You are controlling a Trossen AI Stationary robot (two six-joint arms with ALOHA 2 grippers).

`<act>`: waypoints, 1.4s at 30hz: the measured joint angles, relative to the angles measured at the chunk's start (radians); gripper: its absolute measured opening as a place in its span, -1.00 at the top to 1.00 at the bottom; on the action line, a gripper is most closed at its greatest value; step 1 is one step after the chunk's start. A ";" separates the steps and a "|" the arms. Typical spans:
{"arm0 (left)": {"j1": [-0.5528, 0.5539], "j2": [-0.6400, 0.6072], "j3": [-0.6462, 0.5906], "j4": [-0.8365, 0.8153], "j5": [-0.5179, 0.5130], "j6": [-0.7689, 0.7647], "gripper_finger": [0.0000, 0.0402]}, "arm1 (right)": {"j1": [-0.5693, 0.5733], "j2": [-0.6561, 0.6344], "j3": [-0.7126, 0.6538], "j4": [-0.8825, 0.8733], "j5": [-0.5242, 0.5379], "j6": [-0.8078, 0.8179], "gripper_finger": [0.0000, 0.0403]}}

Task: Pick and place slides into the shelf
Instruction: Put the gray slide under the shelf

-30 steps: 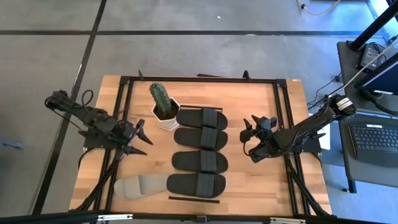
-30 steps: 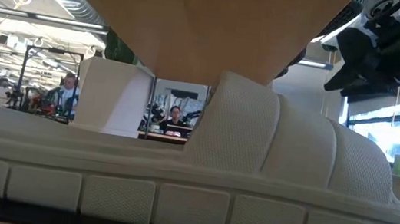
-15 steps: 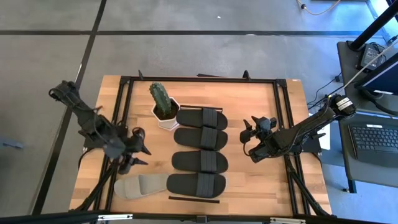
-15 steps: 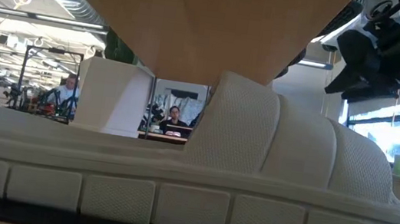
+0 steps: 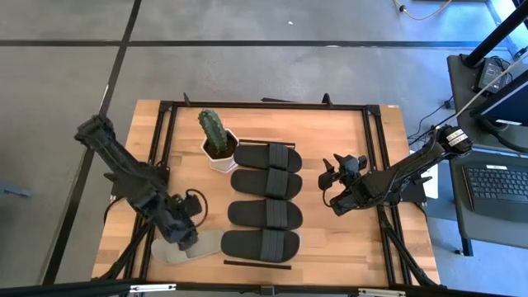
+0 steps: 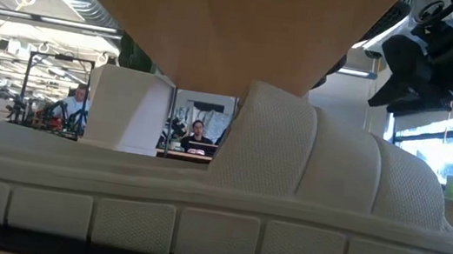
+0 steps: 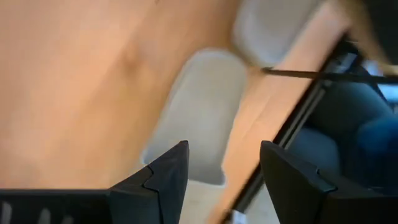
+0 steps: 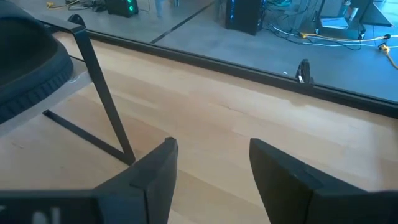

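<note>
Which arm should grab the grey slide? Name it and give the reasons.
Left. The left end effector hangs open right over the grey slide at the table's front left corner. The right end effector, also open, waits on the far side of the black slides.

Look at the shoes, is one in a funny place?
Yes. Four black slides lie side by side on the shelf, but the grey-beige slide lies off it, under the open left pincer.

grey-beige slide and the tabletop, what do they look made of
The grey-beige slide looks like soft moulded foam or rubber, matte: its strap and sole show a fine dimpled texture and moulded grooves. The tabletop looks like light wood with a smooth finish, showing plank grain lines.
</note>
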 joint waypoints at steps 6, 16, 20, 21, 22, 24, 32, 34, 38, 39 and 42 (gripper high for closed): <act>0.021 0.129 0.000 -0.007 0.197 -0.325 0.07 | 0.000 0.000 0.000 0.001 0.000 0.000 0.00; 0.075 0.279 0.042 -0.059 0.387 -0.417 0.07 | 0.000 0.000 0.000 0.010 0.000 -0.001 0.00; 0.081 0.314 0.063 -0.094 0.383 -0.480 0.07 | 0.000 0.000 0.000 0.011 0.000 -0.001 0.00; 0.080 0.324 0.063 -0.100 0.391 -0.492 0.07 | 0.000 0.000 0.000 0.011 0.000 -0.001 0.00; 0.076 0.333 0.063 -0.107 0.402 -0.499 0.07 | 0.000 0.000 0.000 0.011 0.000 -0.002 0.00; 0.067 0.354 0.063 -0.121 0.430 -0.510 0.07 | 0.000 0.000 0.000 0.011 0.000 -0.007 0.00; 0.045 0.395 0.063 -0.130 0.421 -0.553 0.07 | 0.000 0.000 0.000 0.023 0.001 -0.050 0.00; 0.045 0.395 0.063 -0.124 0.408 -0.558 0.07 | 0.000 0.000 0.000 0.024 0.001 -0.050 0.00; 0.045 0.396 0.063 -0.135 0.402 -0.603 0.07 | 0.000 0.000 0.000 0.024 0.001 -0.050 0.00; 0.045 0.396 0.063 -0.143 0.408 -0.606 0.07 | 0.000 0.000 0.000 0.025 0.001 -0.050 0.00; 0.046 0.396 0.063 -0.175 0.446 -0.608 0.07 | 0.000 0.000 0.000 0.025 0.001 -0.050 0.00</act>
